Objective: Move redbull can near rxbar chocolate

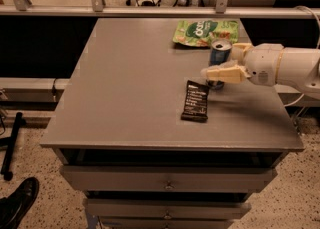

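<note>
The redbull can [220,52], blue with a silver top, stands upright on the grey table [130,93], just right of the upper end of the rxbar chocolate [195,101]. The bar is a flat black wrapper with white text, lying flat. My gripper [220,63] reaches in from the right on a white arm. Its cream fingers [225,73] are open around the can's middle, and the near finger hides part of the can's body. The can's base is at the table surface, a small gap from the bar.
A green snack bag [205,32] lies at the back of the table, just behind the can. The table's right edge is close under my arm. Drawers sit below the front edge. A shoe [17,203] and a black stand are on the floor at left.
</note>
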Controlling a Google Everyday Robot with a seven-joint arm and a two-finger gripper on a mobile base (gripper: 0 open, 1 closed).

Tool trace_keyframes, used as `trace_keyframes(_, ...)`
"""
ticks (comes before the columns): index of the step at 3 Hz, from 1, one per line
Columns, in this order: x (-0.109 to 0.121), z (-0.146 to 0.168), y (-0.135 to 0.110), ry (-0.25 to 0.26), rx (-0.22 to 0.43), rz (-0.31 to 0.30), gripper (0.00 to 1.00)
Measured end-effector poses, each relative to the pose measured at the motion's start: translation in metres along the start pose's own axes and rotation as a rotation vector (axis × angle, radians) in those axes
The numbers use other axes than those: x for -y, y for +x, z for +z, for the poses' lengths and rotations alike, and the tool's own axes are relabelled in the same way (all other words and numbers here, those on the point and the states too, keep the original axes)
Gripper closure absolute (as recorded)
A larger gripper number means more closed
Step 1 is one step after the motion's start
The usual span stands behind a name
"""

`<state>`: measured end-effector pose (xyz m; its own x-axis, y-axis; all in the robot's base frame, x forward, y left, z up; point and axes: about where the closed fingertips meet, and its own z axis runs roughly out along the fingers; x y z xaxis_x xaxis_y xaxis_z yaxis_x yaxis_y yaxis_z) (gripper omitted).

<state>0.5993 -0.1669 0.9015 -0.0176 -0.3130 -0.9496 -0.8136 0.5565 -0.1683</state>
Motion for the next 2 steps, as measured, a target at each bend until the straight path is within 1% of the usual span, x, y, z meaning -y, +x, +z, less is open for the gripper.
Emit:
trace_keyframes(1, -0.0043, 0.001, 0.0074, -0.011, -0.02, 0.027, 0.0)
trace_keyframes(2, -0.0068, -0.0016, 0.0115, -0.013, -0.036, 0.043, 0.0)
